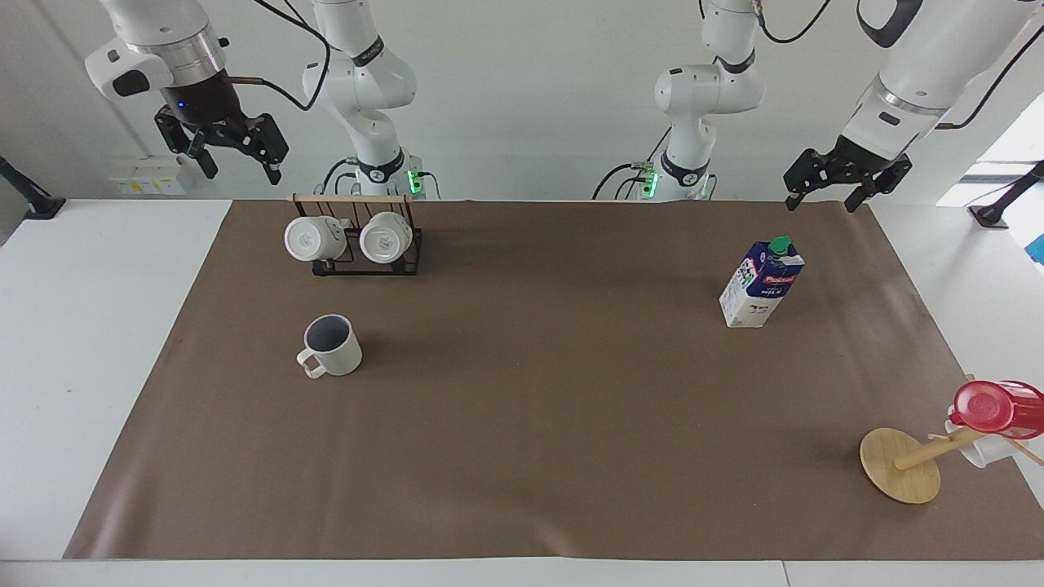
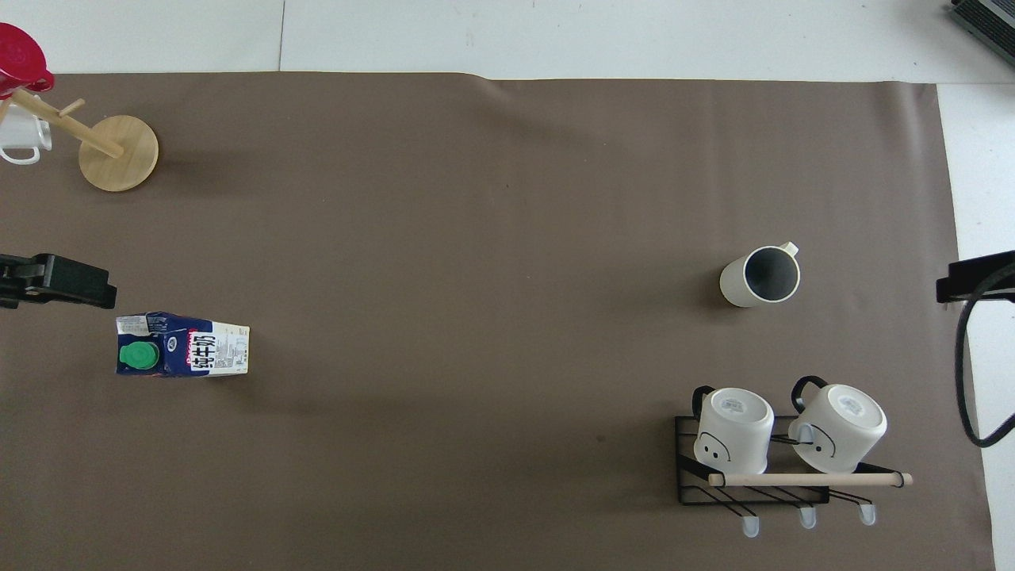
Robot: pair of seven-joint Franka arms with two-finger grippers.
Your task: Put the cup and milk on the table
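A plain white wall (image 1: 522, 98) rises at the robots' end of the white desk (image 1: 98, 326), which a brown mat (image 1: 538, 424) mostly covers (evenly lit); a bright window (image 1: 1007, 151) shows toward the left arm's end.

Two white mugs (image 1: 349, 238) on a black wire rack (image 1: 405, 265); red cup (image 1: 993, 408) on a wooden stand (image 1: 897, 466).

Cup (image 1: 332, 346) cream-white w/ dark grey-purple inside; milk (image 1: 761, 282) white + dk-blue carton, green cap, red band; table (image 1: 73, 326) white w/ brown mat (image 1: 522, 408); rack mugs (image 1: 349, 238) white, black handles; red cup (image 1: 991, 408) on pale wood stand (image 1: 901, 465).
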